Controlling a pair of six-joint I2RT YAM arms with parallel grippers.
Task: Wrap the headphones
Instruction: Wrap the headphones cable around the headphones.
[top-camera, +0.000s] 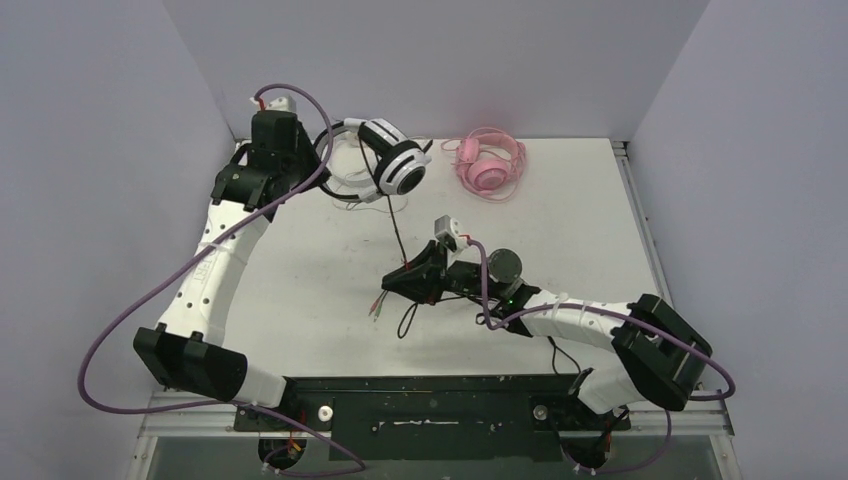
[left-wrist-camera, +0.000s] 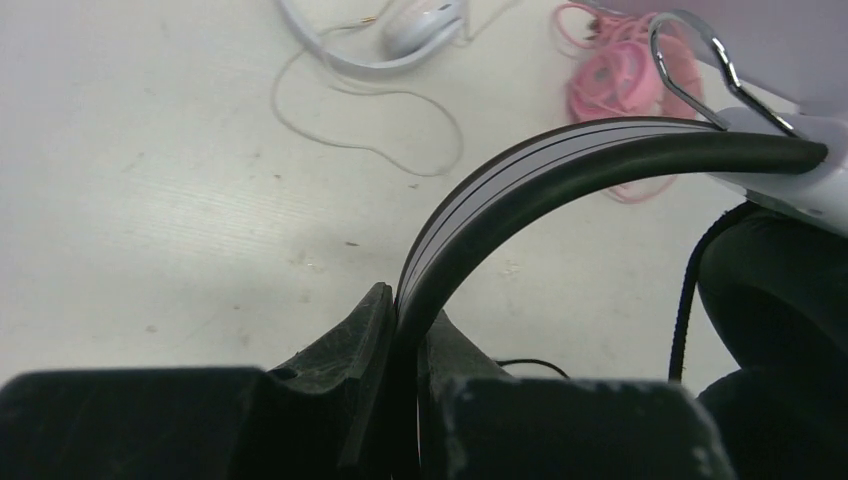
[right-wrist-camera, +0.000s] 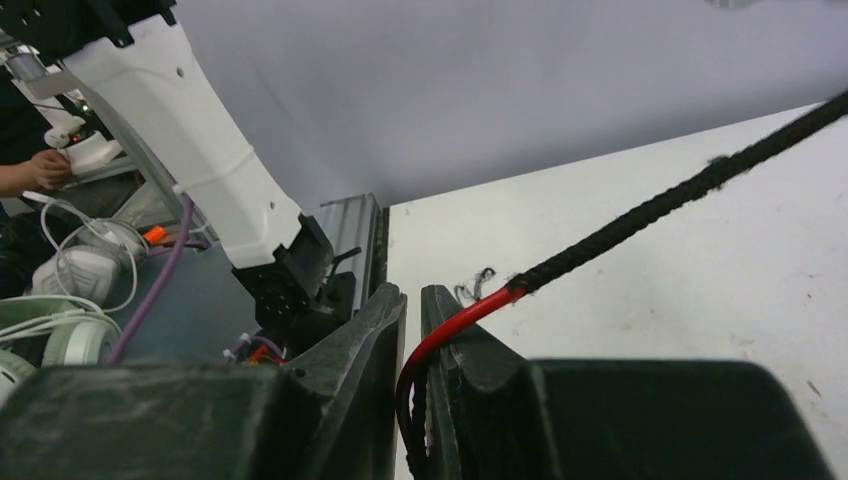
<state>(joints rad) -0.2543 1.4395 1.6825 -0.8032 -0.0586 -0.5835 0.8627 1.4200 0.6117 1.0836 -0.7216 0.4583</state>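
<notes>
White worktop (top-camera: 300, 290), grey walls (top-camera: 450, 60). Left pincer (left-wrist-camera: 408, 310) pinches headband (left-wrist-camera: 560, 160) of black-and-white over-ear headset (top-camera: 398, 165), far left. Right pincer (right-wrist-camera: 412, 300), mid-worktop, pinches thin black braided cable (right-wrist-camera: 660, 205) near frayed end. Cable's long axis runs from right pincer away toward headset; right arm nearer loose end.

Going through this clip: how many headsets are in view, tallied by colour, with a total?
Black-and-white over-ear headset with black braided cable: 1
All-white over-ear headset: 1
Pink over-ear headset: 1
Total: 3
</notes>
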